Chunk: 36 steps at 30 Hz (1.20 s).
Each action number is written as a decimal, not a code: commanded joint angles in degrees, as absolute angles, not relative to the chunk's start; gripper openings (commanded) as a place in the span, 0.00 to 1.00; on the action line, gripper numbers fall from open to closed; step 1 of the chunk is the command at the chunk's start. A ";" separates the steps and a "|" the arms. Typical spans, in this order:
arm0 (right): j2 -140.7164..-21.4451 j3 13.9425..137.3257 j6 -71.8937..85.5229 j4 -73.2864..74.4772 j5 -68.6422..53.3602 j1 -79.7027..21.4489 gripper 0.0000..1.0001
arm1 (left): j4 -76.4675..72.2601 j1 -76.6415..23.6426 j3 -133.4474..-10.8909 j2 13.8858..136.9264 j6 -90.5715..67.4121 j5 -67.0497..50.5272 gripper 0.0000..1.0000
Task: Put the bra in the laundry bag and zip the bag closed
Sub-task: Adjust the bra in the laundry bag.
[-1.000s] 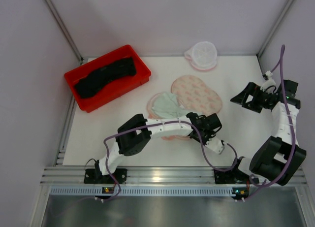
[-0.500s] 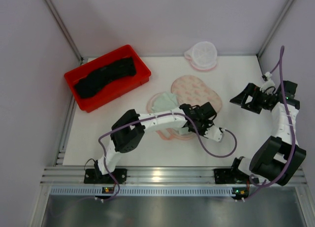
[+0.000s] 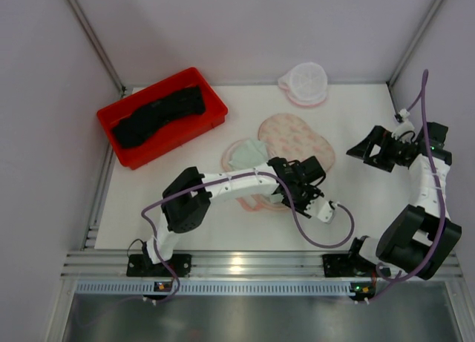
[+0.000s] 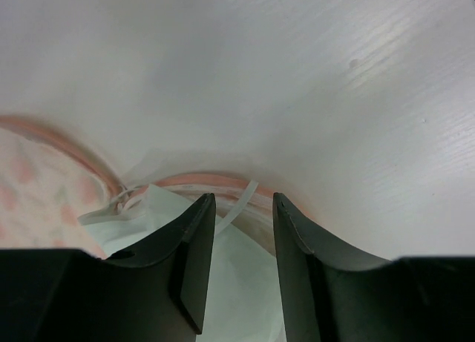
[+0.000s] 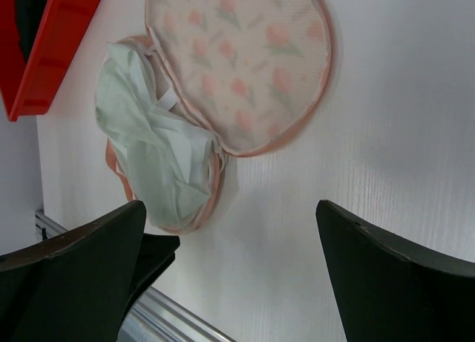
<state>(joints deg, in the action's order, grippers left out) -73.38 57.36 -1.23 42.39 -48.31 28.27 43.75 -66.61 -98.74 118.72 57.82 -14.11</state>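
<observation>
Bra [image 3: 157, 116], black, lies in the red bin [image 3: 159, 153] at the worktop's [image 3: 356, 112] far left; the white mesh laundry bag [image 3: 306, 81] sits well apart at the back. The left gripper's [image 4: 243, 201] jaws stand partly open, clamping nothing, over pale green fabric [image 5: 148, 142] in the open peach pouch [image 5: 245, 53]. The right gripper's [image 5: 230, 208] jaws gape wide, empty.
</observation>
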 commanded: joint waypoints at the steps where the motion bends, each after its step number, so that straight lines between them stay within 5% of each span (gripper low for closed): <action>1: -72.51 57.66 -1.41 41.13 -49.48 29.09 0.99 | 45.17 -67.59 -97.82 117.07 60.38 -15.56 0.43; 19: -72.60 57.48 -1.32 41.13 -49.48 29.09 0.99 | 45.17 -67.85 -97.12 122.25 65.30 -8.35 0.40; 32: -72.33 57.39 -1.32 41.13 -49.48 29.00 0.99 | 45.09 -67.85 -97.12 122.08 65.83 -8.17 0.00; 36: -72.25 57.22 -1.32 40.96 -49.40 29.09 0.99 | 45.00 -67.85 -98.08 121.90 64.17 -8.44 0.00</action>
<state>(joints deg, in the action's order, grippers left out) -73.38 57.34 -1.21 42.39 -48.34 28.29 44.45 -67.83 -97.03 122.91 64.66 -7.81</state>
